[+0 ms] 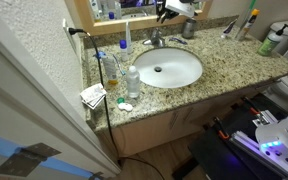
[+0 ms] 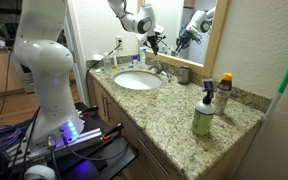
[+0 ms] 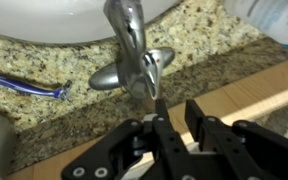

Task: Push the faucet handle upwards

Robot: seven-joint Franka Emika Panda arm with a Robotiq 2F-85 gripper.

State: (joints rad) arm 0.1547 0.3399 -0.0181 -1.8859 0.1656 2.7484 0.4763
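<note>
The faucet handle (image 3: 142,70) is a short silvery lever on top of a low brushed-metal faucet, behind the white oval basin (image 3: 44,20). It also shows small in both exterior views (image 1: 156,38) (image 2: 156,66). My gripper (image 3: 176,106) hangs just behind and above the faucet, and the fingertips are at the lever's near end. The fingers are nearly together with a narrow gap, and the lever's end is between them. In both exterior views the gripper (image 1: 170,12) (image 2: 154,44) is above the faucet, in front of the mirror.
A grey metal cup (image 1: 189,28) (image 2: 184,75) stands beside the faucet. A blue razor (image 3: 24,85) lies on the granite counter. Bottles (image 1: 132,80) stand beside the basin and a green bottle (image 2: 202,115) stands near the counter's end. The mirror and its wooden frame (image 3: 244,90) are close behind.
</note>
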